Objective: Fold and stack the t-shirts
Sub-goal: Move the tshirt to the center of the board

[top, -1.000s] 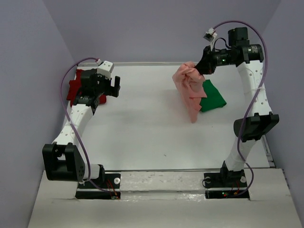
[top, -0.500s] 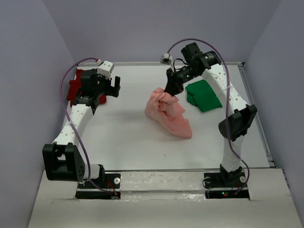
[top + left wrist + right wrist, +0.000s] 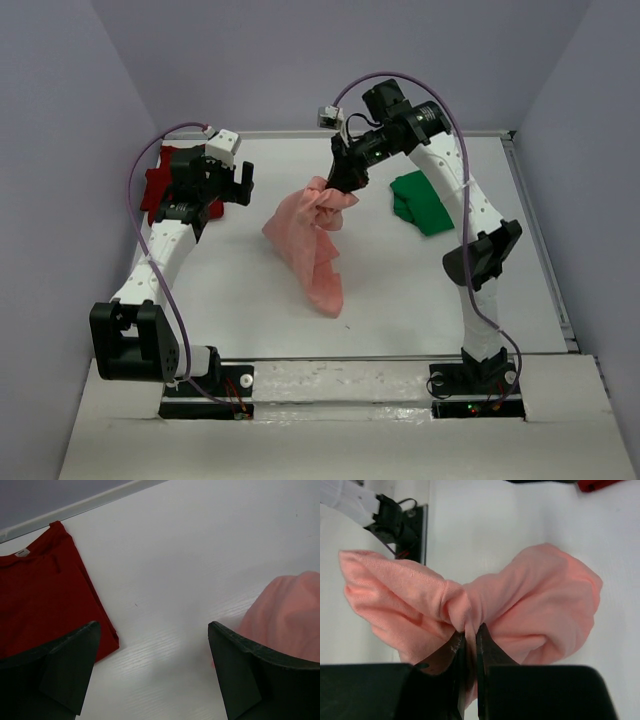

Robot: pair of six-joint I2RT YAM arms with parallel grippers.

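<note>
My right gripper (image 3: 338, 188) (image 3: 469, 630) is shut on a bunched fold of the salmon-pink t-shirt (image 3: 308, 245) (image 3: 530, 597), which hangs from it over the middle of the table, its lower end trailing toward the front. The bright green t-shirt (image 3: 421, 201) lies folded at the back right. At the back left the dark red t-shirt (image 3: 160, 190) (image 3: 42, 595) lies flat, partly hidden by my left arm. My left gripper (image 3: 238, 182) (image 3: 152, 667) hangs open beside it with only bare table between its fingers. The pink cloth shows at the right edge of the left wrist view (image 3: 290, 617).
The white table (image 3: 250, 290) is walled by grey panels at the left, back and right. Both arm bases (image 3: 340, 385) sit on the strip at the near edge.
My right arm has swung left from the back right, carrying the pink t-shirt off the green one toward the table's middle. The left arm has not moved.
</note>
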